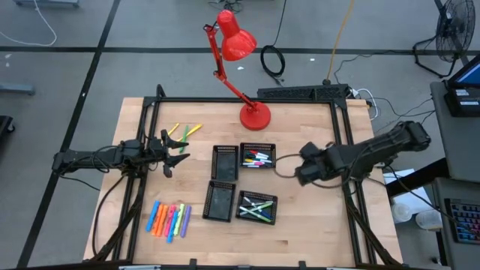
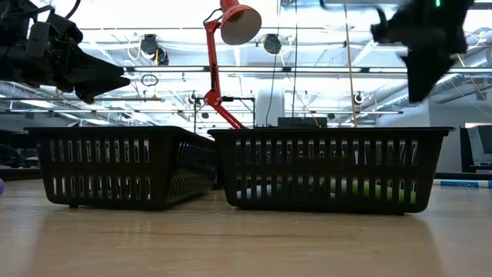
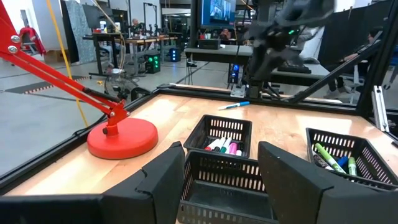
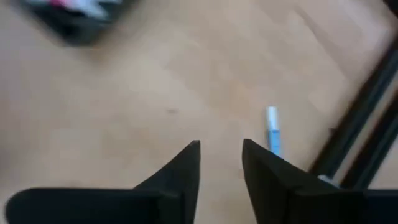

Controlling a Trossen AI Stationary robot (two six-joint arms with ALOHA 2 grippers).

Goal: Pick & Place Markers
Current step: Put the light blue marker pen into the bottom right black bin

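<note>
Both grippers hovering empty above a wooden table strewn with markers.

The right gripper is hanging with its fingers narrowly parted and empty above bare wood, a blue-and-white marker lying just beyond it near the table's black frame. The left gripper is hovering wide open by the three yellow and green markers. Neon highlighters are lying in a row at the front left; others are filling two of the four black mesh trays. No writing is readable. A red desk lamp is standing at the back, a workshop showing beyond.
</note>
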